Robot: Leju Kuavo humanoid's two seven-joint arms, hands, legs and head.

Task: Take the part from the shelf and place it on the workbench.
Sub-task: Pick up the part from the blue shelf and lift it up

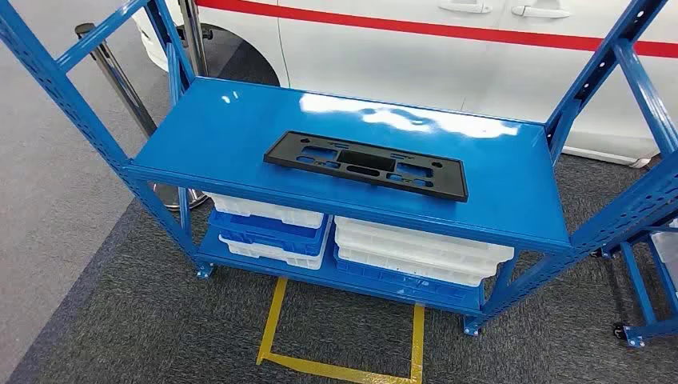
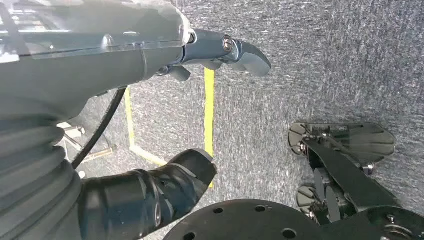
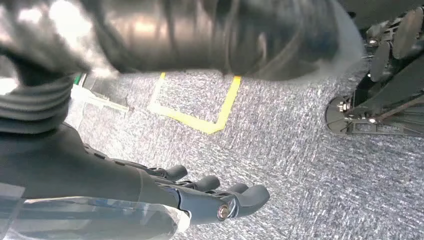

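Blue steel shelf (image 1: 240,136) stands at my twelve o'clock, white trays (image 1: 416,252) stacked underneath. On its top deck the black part (image 1: 366,164) lies flat, untouched. Both arms hang over grey carpet: left hand (image 2: 200,55) and right hand (image 3: 200,192) empty, fingers loosely apart. I judge the reach hasn't begun; next I raise both hands toward the part's ends.

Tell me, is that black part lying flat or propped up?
Flat: the black part lies with its whole length on the blue shelf, nothing under it.
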